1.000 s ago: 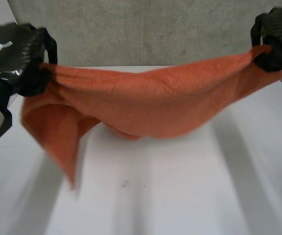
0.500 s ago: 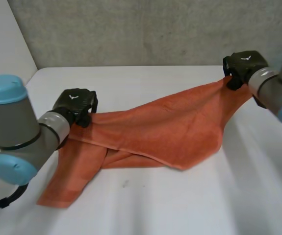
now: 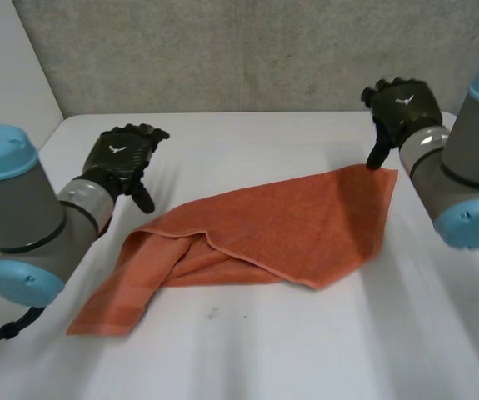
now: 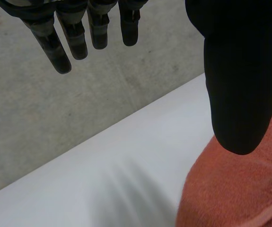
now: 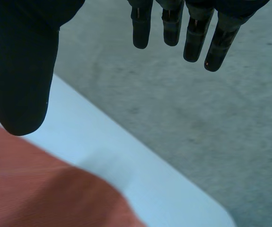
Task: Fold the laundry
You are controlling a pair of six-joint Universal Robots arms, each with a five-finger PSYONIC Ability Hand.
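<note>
Orange towel (image 3: 289,221) lies on the white surface (image 3: 306,350), partly doubled over itself. The layers beneath the upper flap are hidden.

Left robot hand (image 3: 121,157): fingers straight and spread wide, holding nothing, just beyond the towel's far left edge. In the left wrist view its thumb hangs over a rounded edge of the towel, the rest of the cloth cut off. Contact there cannot be confirmed.

Right robot hand (image 3: 401,107): wide, holding nothing, thumb pointing down at the towel's far right corner. Whether the tip touches the cloth cannot be told. In the right wrist view part of the towel lies below the thumb.

A grey wall (image 3: 222,50) stands behind the surface.
</note>
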